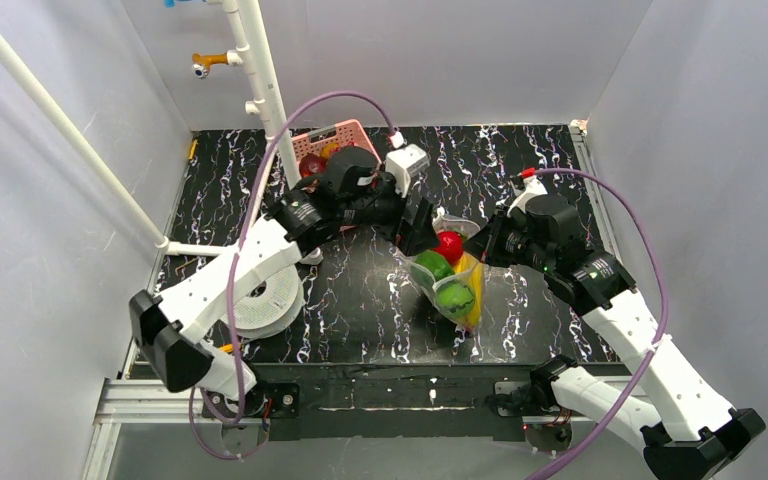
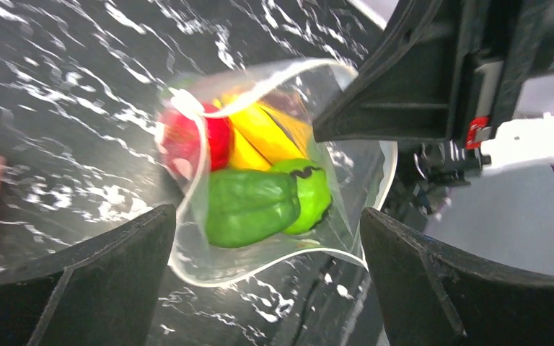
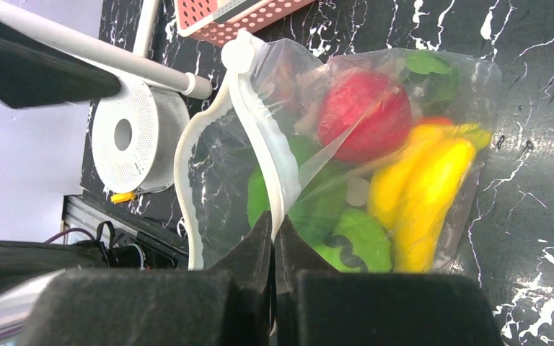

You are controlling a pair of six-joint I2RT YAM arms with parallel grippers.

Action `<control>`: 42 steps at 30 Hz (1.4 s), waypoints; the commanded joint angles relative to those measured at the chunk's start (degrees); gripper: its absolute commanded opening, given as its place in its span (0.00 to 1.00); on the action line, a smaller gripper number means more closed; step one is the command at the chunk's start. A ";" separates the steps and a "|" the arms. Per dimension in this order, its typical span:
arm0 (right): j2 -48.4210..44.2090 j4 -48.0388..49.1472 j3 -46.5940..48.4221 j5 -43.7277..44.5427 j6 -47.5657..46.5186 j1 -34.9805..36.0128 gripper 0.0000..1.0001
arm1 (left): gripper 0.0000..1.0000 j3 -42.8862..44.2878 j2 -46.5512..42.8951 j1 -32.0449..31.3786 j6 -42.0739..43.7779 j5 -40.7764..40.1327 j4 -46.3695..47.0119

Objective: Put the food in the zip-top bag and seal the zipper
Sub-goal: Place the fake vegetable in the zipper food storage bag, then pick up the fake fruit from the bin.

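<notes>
The clear zip-top bag point(image 1: 463, 262) stands near the middle of the table with its mouth gaping. Food lies inside it: a red piece point(image 3: 364, 115), a yellow banana point(image 3: 422, 194) and green ones point(image 3: 361, 241). My right gripper point(image 3: 274, 223) is shut on one white strip of the zipper point(image 3: 260, 144); the other strip point(image 3: 186, 180) bows away from it. My left gripper point(image 2: 267, 216) is open just over the bag's mouth, with the rim point(image 2: 209, 277) between its fingers point(image 2: 115, 259) and touching neither. The green pepper point(image 2: 249, 209) shows through the opening.
A pink slotted basket point(image 1: 348, 132) at the back holds more food point(image 1: 312, 163). A white perforated roll point(image 1: 260, 300) lies left of the bag. A white pipe frame point(image 1: 260, 70) rises at the back left. The two grippers are close together over the bag.
</notes>
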 commanded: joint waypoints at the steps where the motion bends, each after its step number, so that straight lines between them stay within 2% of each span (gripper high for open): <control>1: -2.01 3.29 -0.07 1.69 -0.64 -0.13 0.01 | 0.98 -0.45 -7.77 -0.02 1.74 -13.22 6.35; 6: -3.08 2.80 -0.49 2.87 -1.26 -0.13 0.01 | 0.98 -2.81 -9.19 -0.05 3.35 -34.12 13.05; 11: -4.36 2.04 -0.87 3.13 -1.91 -0.12 0.01 | 0.98 3.10 -1.00 -0.05 8.05 -50.43 13.02; 17: -6.61 0.45 -1.04 3.13 -3.85 -0.18 0.01 | 0.98 12.49 12.18 0.61 12.93 -57.68 10.09; 23: -9.16 -4.05 0.55 8.79 -7.73 -0.17 0.01 | 0.98 18.63 21.28 3.25 10.25 -62.77 9.06; 29: -11.24 -7.80 1.46 11.10 -11.55 -0.18 0.01 | 0.98 24.01 31.12 7.52 7.82 -62.57 8.49; 34: -11.17 -9.22 2.39 9.36 -12.61 -0.22 0.01 | 0.98 36.39 43.12 11.73 4.89 -62.07 0.32; 37: -10.70 -9.01 2.73 6.84 -12.40 -0.22 0.01 | 0.98 42.44 49.84 13.09 6.16 -63.96 -1.59; 42: -9.32 -9.21 3.16 3.92 -12.11 -0.20 0.01 | 0.98 43.79 53.86 15.52 7.75 -67.12 0.53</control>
